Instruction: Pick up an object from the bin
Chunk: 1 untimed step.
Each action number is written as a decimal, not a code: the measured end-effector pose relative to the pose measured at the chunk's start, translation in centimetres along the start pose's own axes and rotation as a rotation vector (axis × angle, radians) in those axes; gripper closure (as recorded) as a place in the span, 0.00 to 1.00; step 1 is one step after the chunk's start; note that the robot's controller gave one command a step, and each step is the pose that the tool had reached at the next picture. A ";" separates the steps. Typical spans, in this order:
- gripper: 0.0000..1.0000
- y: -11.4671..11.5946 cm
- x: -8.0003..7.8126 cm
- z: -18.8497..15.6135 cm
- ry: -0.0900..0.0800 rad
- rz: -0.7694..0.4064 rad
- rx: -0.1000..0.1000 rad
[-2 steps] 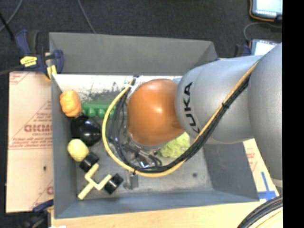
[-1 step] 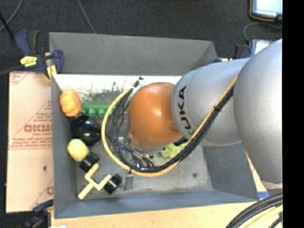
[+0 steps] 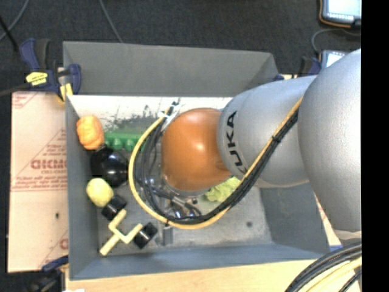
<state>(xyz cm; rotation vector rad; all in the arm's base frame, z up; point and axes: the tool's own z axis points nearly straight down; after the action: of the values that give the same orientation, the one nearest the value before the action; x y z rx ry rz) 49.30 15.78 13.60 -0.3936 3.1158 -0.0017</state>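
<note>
Gripper (image 3: 173, 218) low in bin (image 3: 182, 72), by yellow-green obj (image 3: 223, 190).

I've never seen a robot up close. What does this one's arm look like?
The arm is thick, rounded and silver-grey, with black lettering on its side. An orange domed cover caps its wrist, ringed by yellow and black cables.

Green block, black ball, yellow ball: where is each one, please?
Green block (image 3: 124, 140): camera view, middle of its top face.
Black ball (image 3: 109, 166): camera view, its middle.
Yellow ball (image 3: 99, 191): camera view, its middle.
</note>
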 end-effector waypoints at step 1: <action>0.00 1.1 -1.0 1.4 -0.007 -0.227 -0.001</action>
<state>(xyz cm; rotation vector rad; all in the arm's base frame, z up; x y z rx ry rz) 50.00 17.04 12.15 -0.7426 3.0449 0.0011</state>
